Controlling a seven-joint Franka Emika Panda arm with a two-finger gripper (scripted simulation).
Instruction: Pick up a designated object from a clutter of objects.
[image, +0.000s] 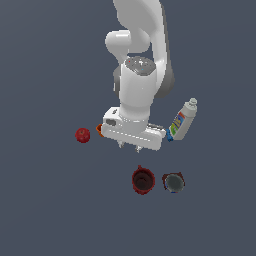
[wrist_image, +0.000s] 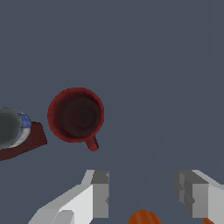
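Gripper (wrist_image: 142, 194) spread wide and empty, poised above the surface. Dark red cup (image: 143, 180) stood upright just beside the brownish cup (image: 173, 182), nearer the exterior view's left. Judged light, rigid, smooth-walled; best pinched across one rim wall, clear of the small handle (wrist_image: 92, 144).

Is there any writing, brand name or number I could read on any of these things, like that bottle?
None can be read.
White bottle: its colourful label shows only blurred bands of colour, no legible words.
Dark red cup, brownish cup, red ball and the robot's hand: no markings visible.
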